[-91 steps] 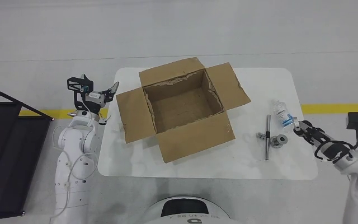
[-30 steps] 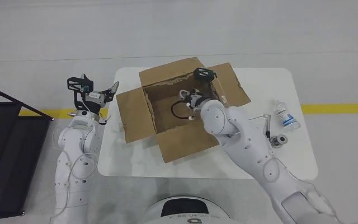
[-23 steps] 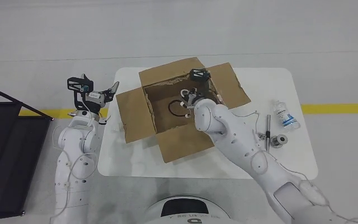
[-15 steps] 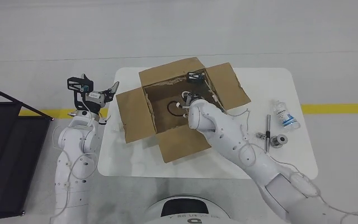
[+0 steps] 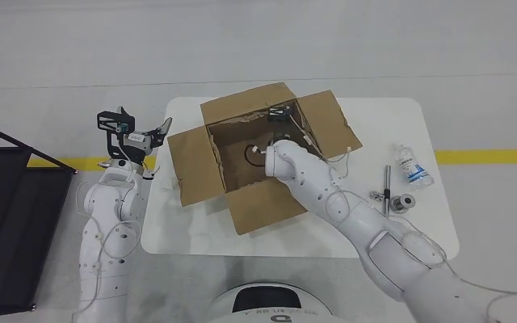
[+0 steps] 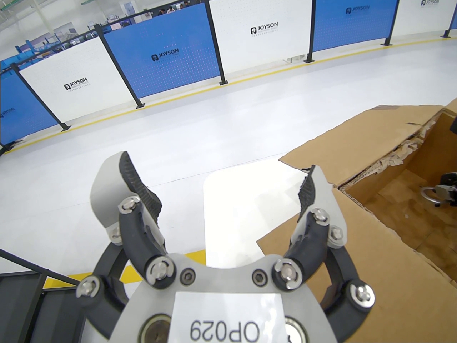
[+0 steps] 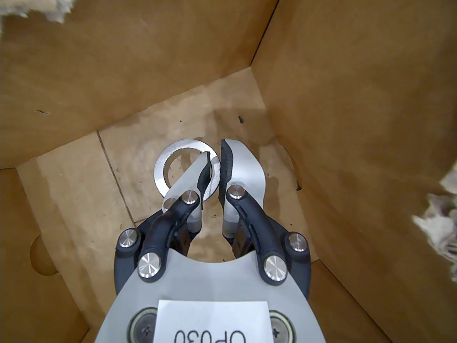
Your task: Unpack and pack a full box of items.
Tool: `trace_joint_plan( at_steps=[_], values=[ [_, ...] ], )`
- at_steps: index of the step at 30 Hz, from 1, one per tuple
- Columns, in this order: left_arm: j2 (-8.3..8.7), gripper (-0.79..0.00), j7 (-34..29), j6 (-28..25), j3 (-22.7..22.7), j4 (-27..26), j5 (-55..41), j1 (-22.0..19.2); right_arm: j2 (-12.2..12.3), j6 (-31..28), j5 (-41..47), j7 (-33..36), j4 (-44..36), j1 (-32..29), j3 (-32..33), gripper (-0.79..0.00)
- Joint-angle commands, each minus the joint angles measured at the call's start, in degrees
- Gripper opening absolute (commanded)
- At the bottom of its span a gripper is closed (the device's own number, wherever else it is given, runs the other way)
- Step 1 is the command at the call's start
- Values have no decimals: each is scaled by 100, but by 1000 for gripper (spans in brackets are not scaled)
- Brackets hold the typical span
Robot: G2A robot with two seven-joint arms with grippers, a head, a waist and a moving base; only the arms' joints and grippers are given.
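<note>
My right gripper (image 7: pixel 214 153) pinches one metal ring (image 7: pixel 161 174) inside the one box (image 5: pixel 242 202); my left gripper (image 6: pixel 217 165) hangs spread wide. Outside lie one bottle (image 5: pixel 410 167) and one rod (image 5: pixel 387 202).

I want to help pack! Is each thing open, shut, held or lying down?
box: open, flaps spread out
ring: gripped, inside the box
right gripper: jaws shut on the ring
left gripper: jaws open, empty
bottle: lying on the table
rod: lying flat
</note>
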Motion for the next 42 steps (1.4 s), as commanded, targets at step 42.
trace_joint_plan(
  at_steps=[42],
  values=[
    [0,0,0,-2,0,0,0,0,1372,-3172,2068,2759,-6651,-5692,8439,-459]
  ],
)
